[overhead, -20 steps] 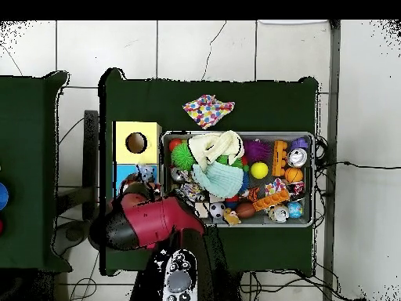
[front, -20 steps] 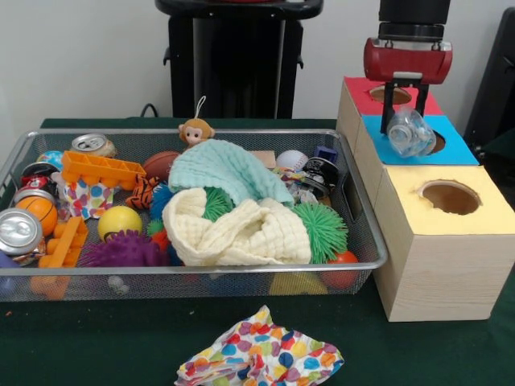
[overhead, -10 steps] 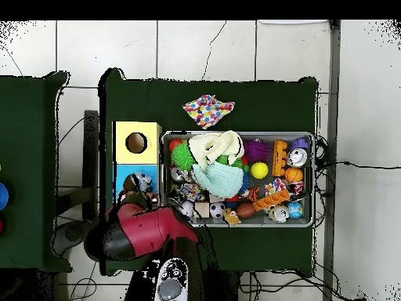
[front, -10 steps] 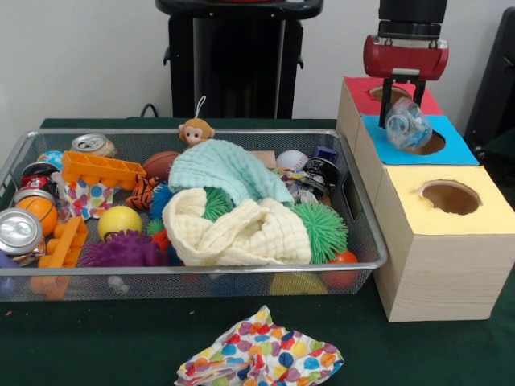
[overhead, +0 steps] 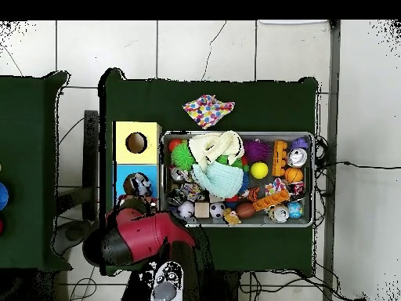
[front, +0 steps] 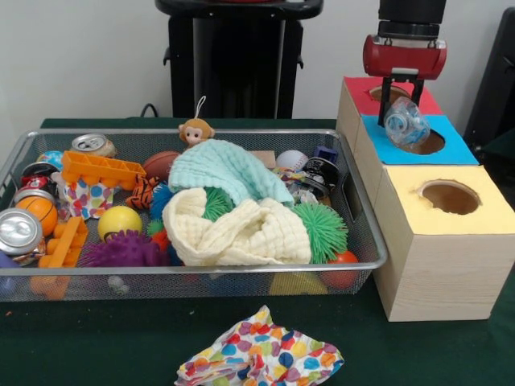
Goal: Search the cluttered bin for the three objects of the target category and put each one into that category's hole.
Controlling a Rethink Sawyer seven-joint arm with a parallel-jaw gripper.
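Gripper hangs over the sorting boxes, its two dark fingers spread apart, a bottle clamped between them. Clear crumpled plastic bottle sits just below and a touch toward the front of the gripper, held over the blue box's hole, tilted, not yet dropped through as far as I can tell. From overhead it shows as a pale lump over the blue box opening. So the thing hangs from the gripper; a downward nudge looks like what's left. Counts: three box tops in a row, red box, blue, yellow box, one hole each. One wire bin on the table, heaped. In it: two cloths (mint, cream), three soda cans at the left, one monkey toy. One spotted cloth outside the bin.
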